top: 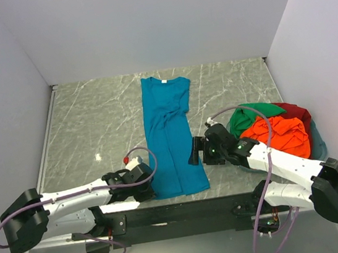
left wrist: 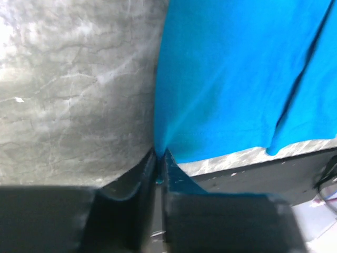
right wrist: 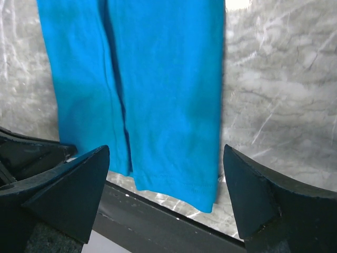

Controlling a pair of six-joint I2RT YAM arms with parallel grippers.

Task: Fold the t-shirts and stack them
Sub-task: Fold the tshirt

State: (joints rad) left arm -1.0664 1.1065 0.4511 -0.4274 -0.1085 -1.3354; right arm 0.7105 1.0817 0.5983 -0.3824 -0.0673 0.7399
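Teal-blue t-shirt (top: 169,139) laid flat down the middle of the tabletop (top: 94,124), narrowed to a long strip, hem at the near edge. Left jaws pinched tight on the near left hem corner, cloth puckering up into them. Right jaws spread wide by the near right corner, grasping nothing. Soft, light, limp stuff: likely to sag and drag between grips, no stiffness to lean on. Best taken at both hem corners and lifted together. Off to the right, orange-red t-shirt (top: 280,133), green t-shirt (top: 254,114) and dark red t-shirt (top: 295,112) heaped in the basket (top: 319,144). Far end: collar, lying flat.
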